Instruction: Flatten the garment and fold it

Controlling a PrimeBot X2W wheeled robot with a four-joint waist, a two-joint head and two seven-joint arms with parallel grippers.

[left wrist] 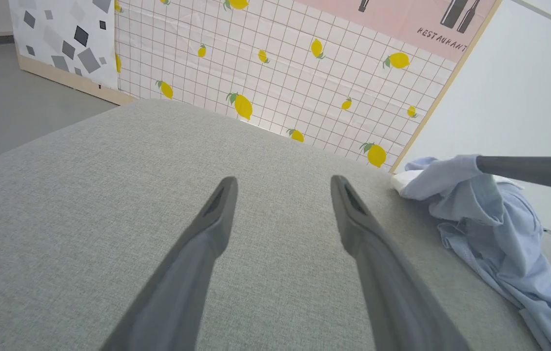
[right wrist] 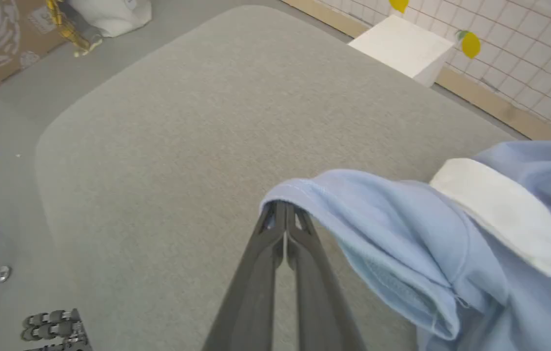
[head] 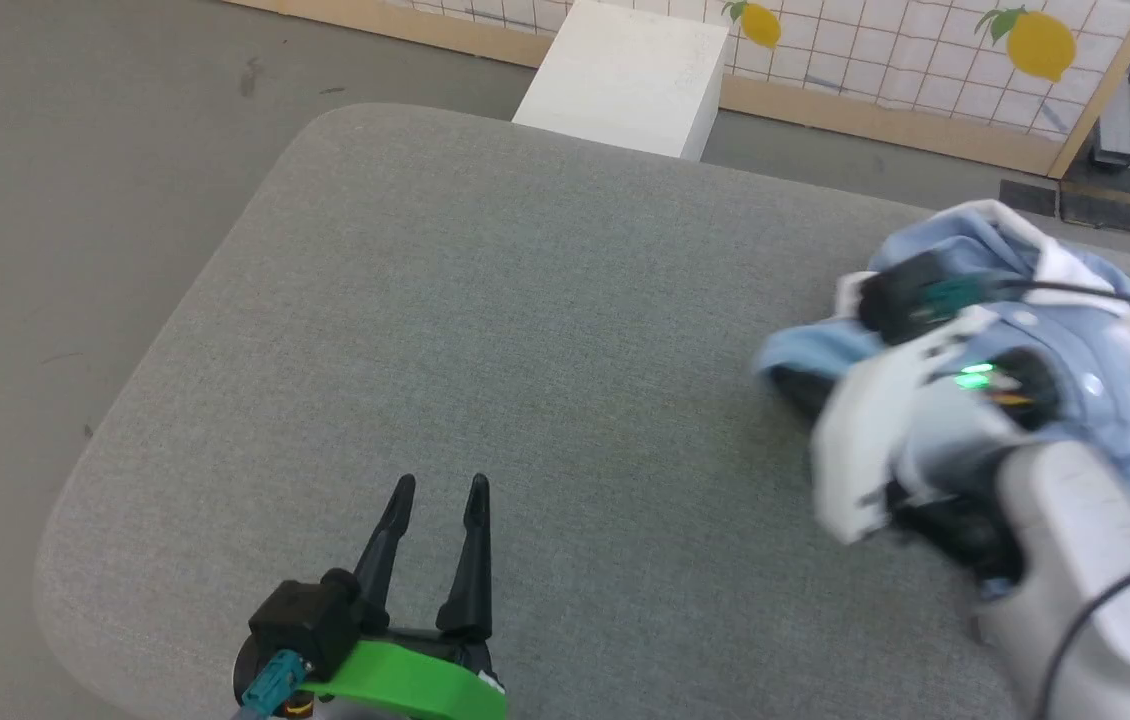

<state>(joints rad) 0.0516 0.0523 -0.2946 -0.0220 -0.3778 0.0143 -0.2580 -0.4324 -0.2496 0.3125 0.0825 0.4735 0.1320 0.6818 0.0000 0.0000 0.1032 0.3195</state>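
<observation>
Currently I see the right end effector (right wrist: 283, 207) with its two dark fingers pressed together, and a fold of the garment (right wrist: 402, 234) is pinched at their tips. That light blue shirt is bunched in a crumpled heap at the right side of the grey padded surface (head: 525, 330), near its far right edge. From my head view the right arm's pale wrist covers much of the heap, with blue cloth (head: 1115, 420) showing around and behind it. The white collar (right wrist: 500, 214) lies just to the right of the pinched fold in the right wrist view. In the left wrist view the cloth (left wrist: 490, 219) hangs from the tip of a dark finger coming in from the right edge, and the rest trails down onto the padding.

The left end effector (head: 442, 482) sits at the near edge of the padding, fingers spread apart and holding nothing, well apart from the shirt. Its wrist view shows both fingers (left wrist: 217, 209) hanging over bare grey fabric.

Beyond the far edge stands a white box (head: 625, 75) on the floor, against a lemon-patterned panel (left wrist: 280, 63).
</observation>
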